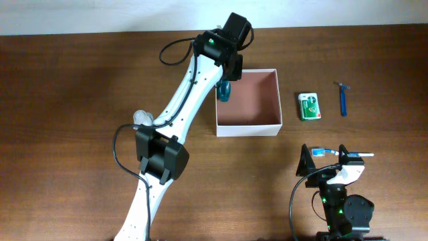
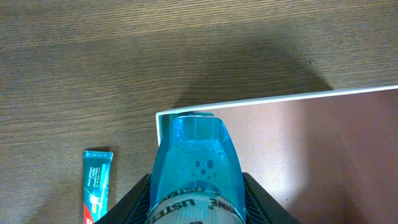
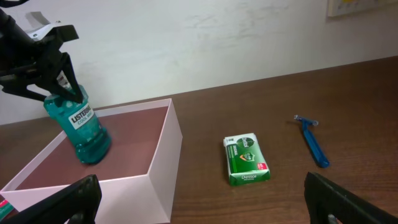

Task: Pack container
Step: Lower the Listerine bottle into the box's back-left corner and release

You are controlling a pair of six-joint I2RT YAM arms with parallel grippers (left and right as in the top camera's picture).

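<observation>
The container (image 1: pixel 248 127) is a square white-walled box with a pinkish-brown inside, at mid-table. It also shows in the left wrist view (image 2: pixel 329 143) and the right wrist view (image 3: pixel 166 180). My left gripper (image 1: pixel 226 75) is shut on a teal Listerine bottle (image 1: pixel 223 92) and holds it tilted over the container's left far corner. The bottle fills the left wrist view (image 2: pixel 196 158) between the fingers (image 2: pixel 196 208). In the right wrist view the bottle (image 3: pixel 84 130) reaches down to the container's floor. My right gripper (image 1: pixel 332 159) is wide open and empty (image 3: pixel 202 202).
A green Dettol soap box (image 1: pixel 309 106) (image 3: pixel 247 159) and a blue razor (image 1: pixel 343 98) (image 3: pixel 312 142) lie right of the container. A toothbrush (image 1: pixel 344 154) lies by my right gripper. A toothpaste tube (image 2: pixel 96 186) lies left of the container. A small white object (image 1: pixel 142 118) sits beside the left arm.
</observation>
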